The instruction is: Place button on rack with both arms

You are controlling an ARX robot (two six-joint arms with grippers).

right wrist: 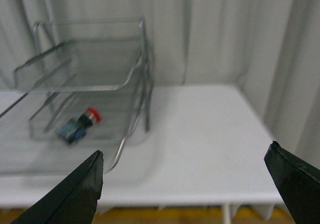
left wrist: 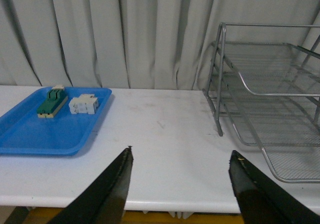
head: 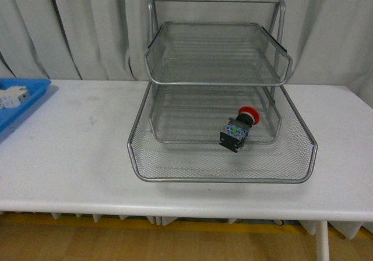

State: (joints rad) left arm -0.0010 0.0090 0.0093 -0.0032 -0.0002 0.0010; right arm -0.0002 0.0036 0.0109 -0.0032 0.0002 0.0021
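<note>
The button (head: 238, 129), red cap on a black body with a blue-green base, lies tilted on its side in the lowest tier of the silver wire-mesh rack (head: 175, 170), toward its right. The right wrist view also shows the button (right wrist: 80, 125) inside the rack (right wrist: 130, 134). Neither arm appears in the front view. My left gripper (left wrist: 181, 156) is open back from the table's front edge, left of the rack (left wrist: 235, 134). My right gripper (right wrist: 184, 156) is open wide, back from the table edge to the right of the rack. Both hold nothing.
A flat blue tray (left wrist: 30, 139) sits at the table's left end (head: 11, 112), holding a green-and-cream switch block (left wrist: 51, 104) and a white breaker (left wrist: 83, 104). Grey curtains hang behind the white table (head: 76, 150).
</note>
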